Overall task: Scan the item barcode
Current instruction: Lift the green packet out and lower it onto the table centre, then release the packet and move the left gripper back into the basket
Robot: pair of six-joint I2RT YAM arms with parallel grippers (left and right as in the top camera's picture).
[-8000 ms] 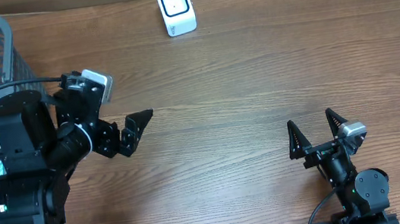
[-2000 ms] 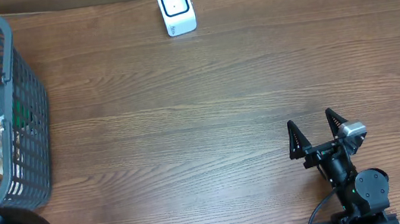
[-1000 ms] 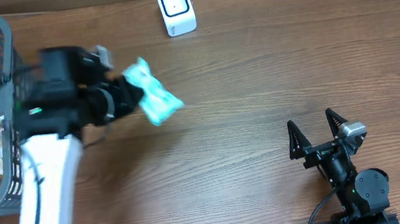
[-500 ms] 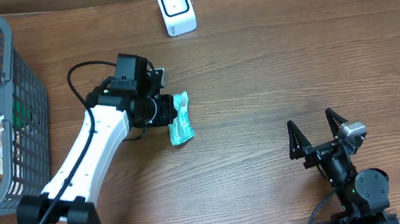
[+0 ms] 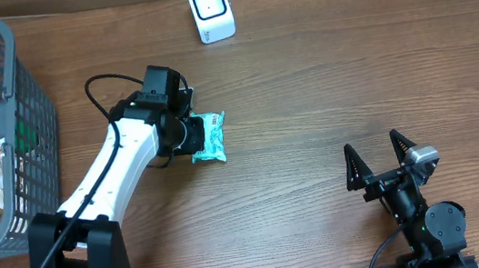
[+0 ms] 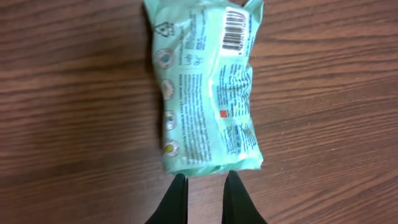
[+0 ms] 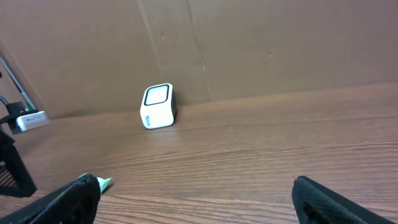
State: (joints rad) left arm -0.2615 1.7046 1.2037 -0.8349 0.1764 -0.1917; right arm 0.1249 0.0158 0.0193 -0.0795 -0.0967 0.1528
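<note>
Bare table (image 5: 324,78) between packet (image 5: 210,138) and scanner (image 5: 210,9); basket (image 5: 37,122) walls off left edge.

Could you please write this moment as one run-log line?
left gripper: above packet | barcode: on upward face | right gripper: open | scanner: untouched

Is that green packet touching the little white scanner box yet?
Apart. The overhead view shows the green packet well short of the white scanner, with a stretch of bare wooden table between them.
</note>
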